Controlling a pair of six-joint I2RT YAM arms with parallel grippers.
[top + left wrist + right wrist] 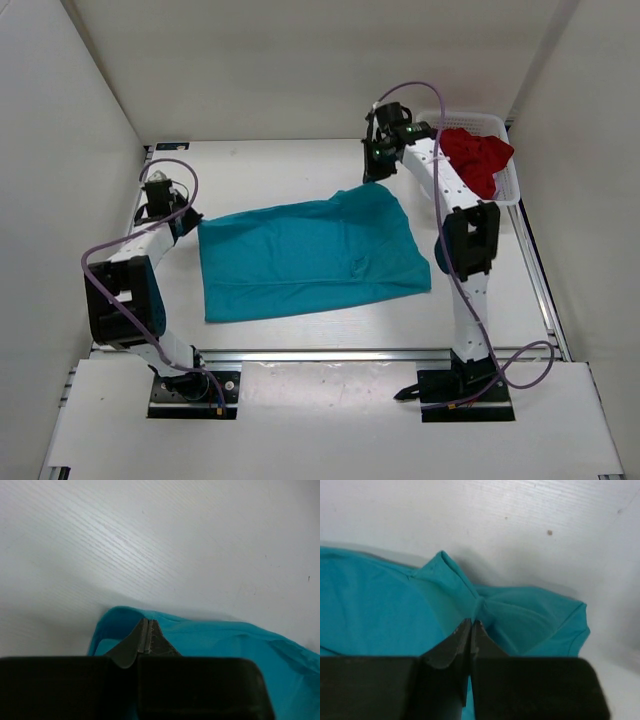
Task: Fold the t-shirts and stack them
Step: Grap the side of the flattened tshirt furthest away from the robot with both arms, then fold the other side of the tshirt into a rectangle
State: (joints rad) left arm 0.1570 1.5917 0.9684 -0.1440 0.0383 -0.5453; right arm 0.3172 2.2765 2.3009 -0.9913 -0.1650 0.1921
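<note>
A teal t-shirt (310, 255) lies spread across the middle of the table, mostly flat. My left gripper (195, 220) is at its far left corner. In the left wrist view the jaws (146, 622) are shut on the lifted teal edge (210, 640). My right gripper (376, 178) is at the shirt's far right corner. In the right wrist view it (471, 625) pinches a raised fold of teal cloth (380, 605). A dark red t-shirt (478, 158) lies crumpled in the white mesh basket (512, 185) at the back right.
White walls enclose the table on the left, back and right. The basket stands close behind the right arm's forearm (440, 185). Bare white tabletop (270, 170) lies beyond the teal shirt and in front of it (330, 330).
</note>
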